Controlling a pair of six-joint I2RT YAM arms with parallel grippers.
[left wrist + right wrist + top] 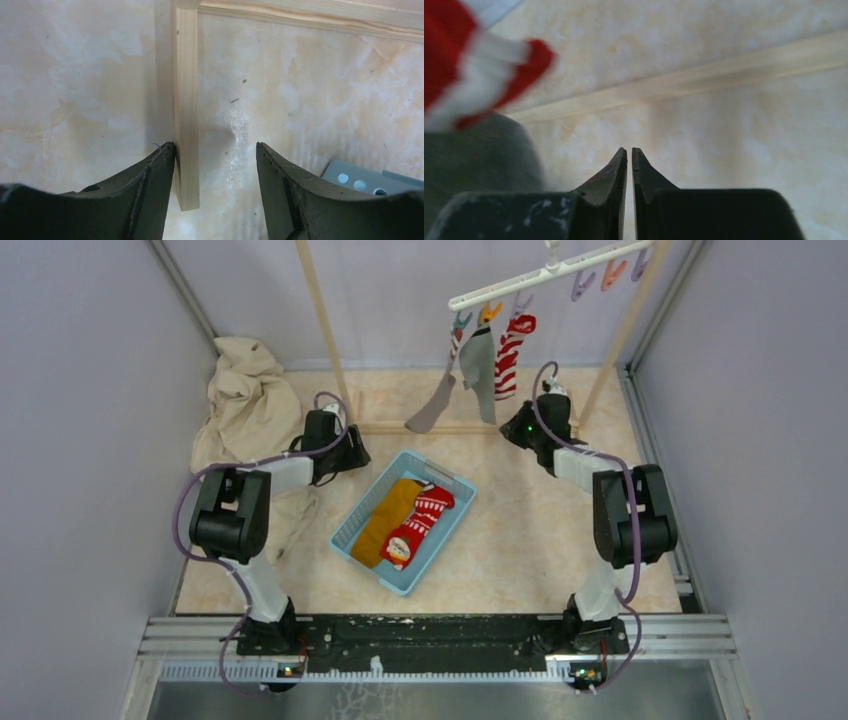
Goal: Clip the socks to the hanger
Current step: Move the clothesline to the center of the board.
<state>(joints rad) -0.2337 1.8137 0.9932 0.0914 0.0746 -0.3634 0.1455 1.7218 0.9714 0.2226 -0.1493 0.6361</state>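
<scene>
Left gripper (215, 147) stood partly open, empty, with a wooden post (186, 100) between its fingers. Right gripper (629, 150) was nearly closed, holding nothing. Mustard sock (385, 520) and red patterned sock (420, 523) lay side by side in the blue basket (368, 498) — well apart from the hanger (540, 275).

Marbled tabletop (530, 540), blue basket (441, 538) at centre, crumpled beige cloth (245, 390) far left, wooden rack base (385, 427) behind

Two arms, left arm (232, 520) and right arm (630, 512): black joint housings, pale grey links, and a looping purple cable (181, 520) along each. A green light (529, 427) sits near the right wrist. The fingers (145, 200) are dark and tapering, with a white-scuffed body on the right gripper (629, 151).
</scene>
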